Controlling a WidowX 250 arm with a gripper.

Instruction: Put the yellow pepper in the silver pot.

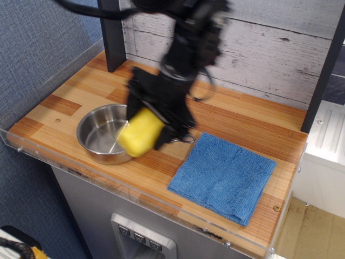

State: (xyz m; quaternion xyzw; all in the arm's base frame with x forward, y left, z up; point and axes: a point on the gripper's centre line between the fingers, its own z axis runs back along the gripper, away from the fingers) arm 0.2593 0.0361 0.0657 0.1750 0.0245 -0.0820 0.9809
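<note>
The yellow pepper (139,132) is glossy and bright yellow. My gripper (144,128) is shut on it and holds it in the air over the right rim of the silver pot (100,136). The pot is a shallow shiny steel pan at the front left of the wooden counter. The arm and pepper hide most of its wire handle (185,138) and its right side. The pot's inside shows nothing in it.
A blue cloth (222,176) lies flat at the front right of the counter (64,97). A dark post (112,32) stands at the back left. A clear plastic guard (38,70) runs along the left and front edges. The arm hides the spatula.
</note>
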